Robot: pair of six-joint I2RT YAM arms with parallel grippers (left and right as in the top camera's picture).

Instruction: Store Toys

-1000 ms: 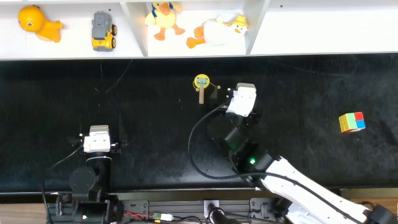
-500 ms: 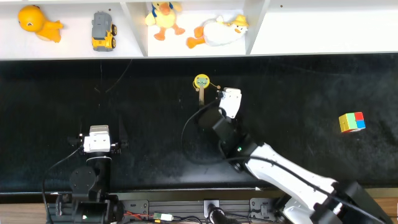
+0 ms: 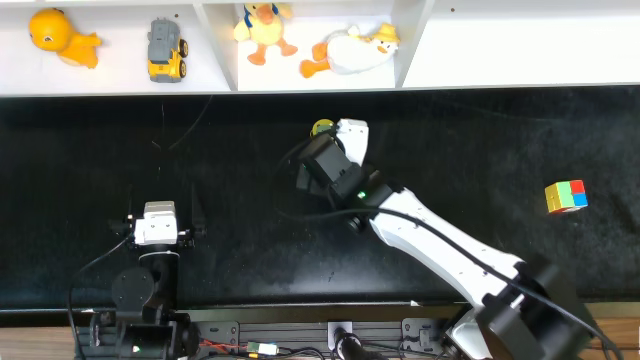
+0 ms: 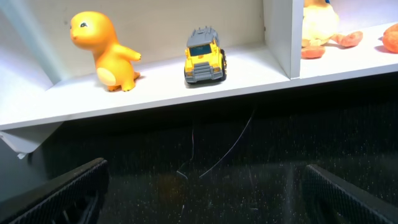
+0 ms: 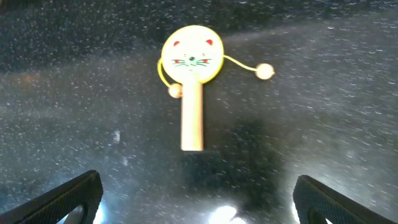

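Observation:
A wooden rattle drum (image 5: 192, 61) with a yellow cat face, a straight handle and two bead strings lies flat on the black table. My right gripper (image 5: 199, 214) hangs open above it, a finger on either side and nothing between them. From above, the right gripper (image 3: 332, 147) covers most of the rattle drum (image 3: 321, 127), leaving just its yellow edge. A coloured cube (image 3: 566, 196) sits far right. My left gripper (image 4: 202, 199) is open and empty near the table's front left, facing the shelf. The left gripper (image 3: 160, 208) stays by its base.
A white shelf (image 3: 220, 45) runs along the back. It holds an orange dinosaur (image 4: 106, 53), a yellow truck (image 4: 205, 55), a duck plush (image 3: 264, 28) and a lying white duck (image 3: 350, 50). The right compartment (image 3: 520, 40) is bare.
My right arm has swung left and down, bringing its gripper from beside the rattle drum to above it. The left arm has not moved.

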